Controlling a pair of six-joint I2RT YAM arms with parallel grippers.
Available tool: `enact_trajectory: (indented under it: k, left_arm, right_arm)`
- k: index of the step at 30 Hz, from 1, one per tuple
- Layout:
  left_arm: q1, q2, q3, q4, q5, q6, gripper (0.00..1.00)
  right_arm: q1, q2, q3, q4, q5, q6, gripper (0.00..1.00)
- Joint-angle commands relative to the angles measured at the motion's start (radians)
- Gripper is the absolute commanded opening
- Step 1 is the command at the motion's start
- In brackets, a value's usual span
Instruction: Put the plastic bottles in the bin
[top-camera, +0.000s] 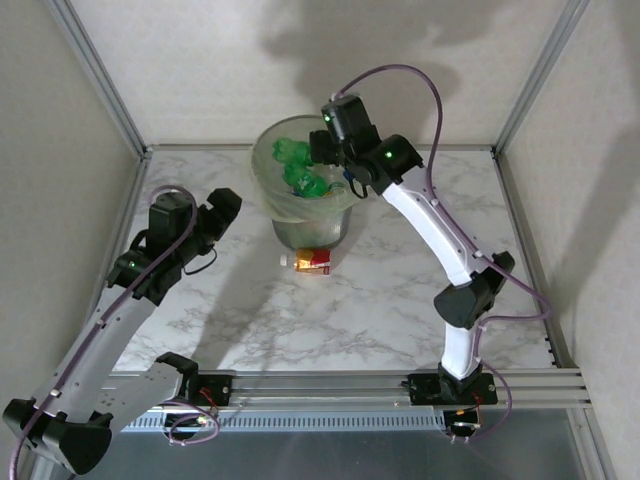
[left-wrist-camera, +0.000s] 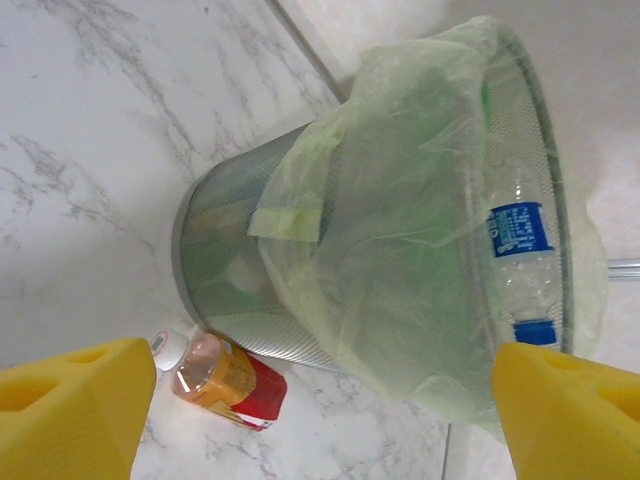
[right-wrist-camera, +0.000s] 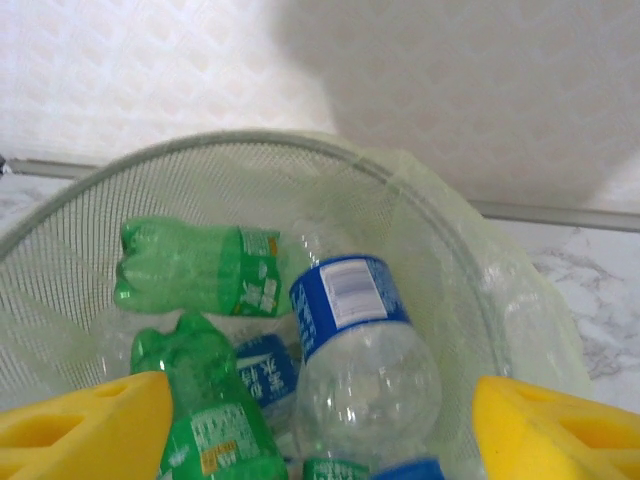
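Top view: the right gripper (top-camera: 335, 165) hangs over the bin (top-camera: 300, 233), inside the rim line, with green bottles (top-camera: 300, 175) piled under it. The left gripper (top-camera: 220, 212) is raised, left of the bin and apart from it. One red-label bottle (top-camera: 310, 262) lies on its side on the table (top-camera: 380, 300), at the bin's foot on the near side. I can't tell whether it touches the bin.

Left wrist: the fingers (left-wrist-camera: 70, 410) are spread wide with nothing between them. Ahead are the bin's mesh wall and the pale green liner (left-wrist-camera: 400, 200), and a clear bottle (left-wrist-camera: 520, 260) shows through the mesh near the rim. The red-label bottle lies by the base.

Right wrist: the fingers (right-wrist-camera: 80, 420) are apart and grasp nothing. A clear bottle (right-wrist-camera: 360, 350) lies between them without touching either, resting in the bin among the green ones.

My read is that the drop is done and one bottle is left. I'd lift the right arm straight up before swinging it out so the fingers don't snag the liner. For the last bottle the left arm is nearer. I'd come in from the open table side and close across the body, not the cap. It's round and will likely roll, and the bin wall crowds the far finger.

Surface and room: the table is a smooth white marble pattern with grey veins, probably slick. Metal posts (top-camera: 110, 90) stand at the corners, the walls (top-camera: 200, 60) are plain and pale, and a rail (top-camera: 340, 385) runs along the near edge.
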Motion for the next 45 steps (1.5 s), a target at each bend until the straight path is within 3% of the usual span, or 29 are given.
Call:
enact_trajectory:
  k: [1, 8, 16, 21, 25, 32, 45]
  left_arm:
    - [0.014, -0.021, -0.045, -0.01, 0.014, -0.028, 0.86]
    - [0.02, -0.034, -0.172, 0.037, 0.065, -0.133, 0.79]
    - [0.019, -0.025, -0.375, 0.227, 0.174, -0.25, 0.77]
    - [0.014, 0.047, -0.46, 0.358, 0.218, -0.289, 0.75]
    - [0.014, 0.117, -0.476, 0.441, 0.232, -0.287, 0.72]
    - [0.01, 0.296, -0.491, 0.609, 0.305, -0.296, 0.67]
    - [-0.058, 0.457, -0.469, 0.727, 0.332, -0.384, 0.63]
  right_arm:
    - [0.027, -0.144, -0.132, 0.05, -0.027, 0.026, 0.76]
    - [0.145, -0.462, -0.536, 0.242, -0.088, 0.028, 0.73]
    - [0.154, -0.75, -1.059, 0.471, -0.319, 0.263, 0.62]
    - [0.121, -0.819, -1.276, 0.532, -0.326, 0.387, 0.53]
    - [0.05, -0.816, -1.42, 0.636, -0.458, 0.482, 0.46]
    - [0.025, -0.82, -1.474, 0.681, -0.473, 0.537, 0.45]
    - [0.022, -0.842, -1.51, 0.671, -0.471, 0.578, 0.43]
